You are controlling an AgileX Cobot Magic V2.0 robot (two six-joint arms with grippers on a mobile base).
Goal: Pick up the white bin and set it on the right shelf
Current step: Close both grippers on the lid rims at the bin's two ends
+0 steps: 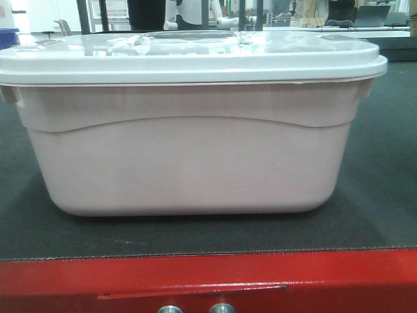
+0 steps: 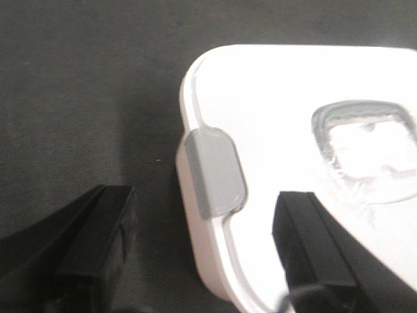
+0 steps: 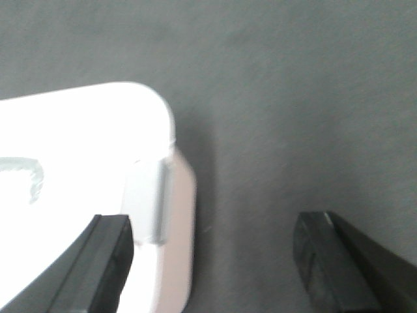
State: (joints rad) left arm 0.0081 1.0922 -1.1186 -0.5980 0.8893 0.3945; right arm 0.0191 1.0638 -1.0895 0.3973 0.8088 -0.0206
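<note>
The white bin (image 1: pixel 189 163), a pale pinkish tub with a white lid, stands on the dark mat and fills the front view. Seen from above, the bin's left end (image 2: pixel 293 117) with its grey lid clip (image 2: pixel 215 173) lies between the wide-apart black fingers (image 2: pixel 98 241) of my left gripper (image 2: pixel 205 244), which is open. The bin's right end (image 3: pixel 71 163) and clip (image 3: pixel 153 199) sit between the spread fingers (image 3: pixel 326 261) of my open right gripper (image 3: pixel 208 261). Neither gripper shows in the front view. The right shelf is out of view.
The dark mat (image 1: pixel 384 195) tops a red table (image 1: pixel 208 280) whose front edge runs along the bottom. A blue bin (image 1: pixel 8 36) shows at the far left. Behind the table stand desks and chairs (image 1: pixel 365 16).
</note>
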